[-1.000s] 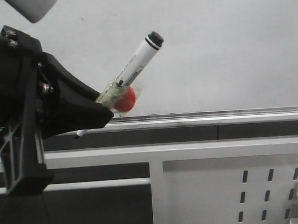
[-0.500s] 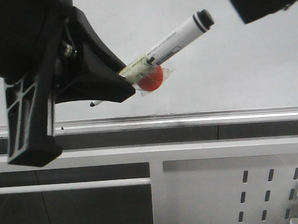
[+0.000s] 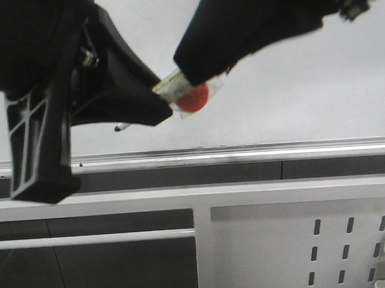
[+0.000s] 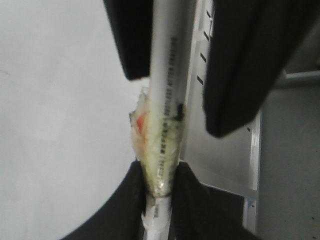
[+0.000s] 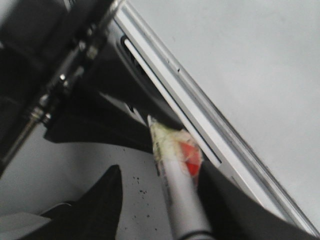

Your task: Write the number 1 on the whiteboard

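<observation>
From the front camera I see my left gripper (image 3: 153,104) coming in from about 9 o'clock, its black body filling the upper left, fingers pinched on the tape-wrapped lower end of the marker (image 3: 171,86). The left wrist camera confirms it: both pads (image 4: 131,192) squeeze the barrel (image 4: 165,90) just below the yellowish tape and its red tag (image 4: 141,121).

My right arm reaches down from about 1 o'clock, and its gripper (image 3: 198,69) covers the marker's upper half. In the right wrist view its fingers (image 5: 107,197) stand on either side of the barrel (image 5: 177,192); I cannot tell whether they are touching it or merely spread around it.

The whiteboard (image 3: 306,93) stands behind both arms, its silver ledge (image 3: 257,150) running across below the grippers. I can make out no stroke of the number 1 on the board's visible surface.
</observation>
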### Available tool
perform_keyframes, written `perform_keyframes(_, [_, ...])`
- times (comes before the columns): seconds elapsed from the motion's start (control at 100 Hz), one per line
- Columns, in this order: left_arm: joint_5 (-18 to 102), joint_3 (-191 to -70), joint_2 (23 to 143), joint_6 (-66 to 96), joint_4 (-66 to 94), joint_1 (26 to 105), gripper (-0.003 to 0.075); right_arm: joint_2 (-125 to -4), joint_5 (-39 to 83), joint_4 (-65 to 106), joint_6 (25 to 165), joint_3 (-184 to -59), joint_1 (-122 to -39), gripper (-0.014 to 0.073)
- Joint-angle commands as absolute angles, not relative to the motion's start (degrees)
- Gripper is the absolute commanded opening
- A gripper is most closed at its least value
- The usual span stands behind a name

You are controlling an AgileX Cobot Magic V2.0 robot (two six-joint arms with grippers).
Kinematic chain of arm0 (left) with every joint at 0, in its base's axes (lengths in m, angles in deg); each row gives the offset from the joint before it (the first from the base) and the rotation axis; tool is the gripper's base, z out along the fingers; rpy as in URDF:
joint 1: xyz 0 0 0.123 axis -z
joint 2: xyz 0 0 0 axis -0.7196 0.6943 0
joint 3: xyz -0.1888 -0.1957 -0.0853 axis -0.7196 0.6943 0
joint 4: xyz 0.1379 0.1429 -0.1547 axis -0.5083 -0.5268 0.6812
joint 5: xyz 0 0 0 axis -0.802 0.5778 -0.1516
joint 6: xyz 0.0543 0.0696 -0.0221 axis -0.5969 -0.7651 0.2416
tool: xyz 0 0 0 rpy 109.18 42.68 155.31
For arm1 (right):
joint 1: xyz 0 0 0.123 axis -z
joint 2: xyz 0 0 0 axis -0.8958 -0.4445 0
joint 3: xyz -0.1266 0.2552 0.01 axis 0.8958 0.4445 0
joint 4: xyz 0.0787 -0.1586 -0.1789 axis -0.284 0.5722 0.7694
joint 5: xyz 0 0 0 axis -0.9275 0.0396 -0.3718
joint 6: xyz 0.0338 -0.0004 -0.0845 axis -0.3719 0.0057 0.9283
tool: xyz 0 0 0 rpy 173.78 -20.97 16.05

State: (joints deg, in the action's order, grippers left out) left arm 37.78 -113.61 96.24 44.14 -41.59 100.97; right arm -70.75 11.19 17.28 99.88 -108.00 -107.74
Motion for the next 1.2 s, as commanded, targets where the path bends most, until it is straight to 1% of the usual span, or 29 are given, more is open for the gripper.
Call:
perform_keyframes(0.0, [34.0, -116.0, 94.7, 44.7, -41.6, 101.3, -0.002, -70.8, 15.4, 18.6, 100.7, -110.0, -107.9, 0.0304])
perform_keyframes(0.38, [34.5, -116.6, 94.6, 44.7, -41.6, 101.3, -0.002, -71.2, 17.6, 19.7, 100.7, -110.0, -107.8, 0.0302])
perform_keyframes(0.58, [34.6, -116.6, 94.6, 44.7, -41.6, 101.3, -0.002, -70.6, 16.1, 20.1, 100.7, -110.0, -107.8, 0.0208])
perform_keyframes(0.8, [34.6, -116.6, 94.6, 44.7, -41.5, 101.3, -0.002, -67.2, 15.3, 20.5, 100.7, -110.0, -107.8, 0.0207])
perform_keyframes(0.97, [34.6, -116.6, 94.6, 44.7, -41.5, 101.3, -0.002, -66.8, 13.8, 20.5, 100.7, -110.0, -107.2, 0.0204])
perform_keyframes(1.04, [34.6, -116.6, 94.6, 44.7, -41.5, 101.3, -0.002, -66.8, 13.0, 20.5, 100.7, -110.0, -106.5, 0.0175])
perform_keyframes(1.09, [34.6, -116.6, 94.6, 44.7, -41.5, 101.3, -0.002, -66.8, 12.4, 20.5, 100.7, -110.0, -106.0, 0.0129])
perform_keyframes(1.16, [34.5, -116.7, 94.6, 44.7, -41.5, 101.3, -0.002, -66.8, 11.7, 20.5, 100.7, -110.0, -105.5, 0.0023])
perform_keyframes(1.19, [34.4, -116.7, 94.6, 44.7, -41.5, 101.3, -0.002, -66.8, 11.3, 20.5, 100.7, -110.0, -105.5, -0.0038])
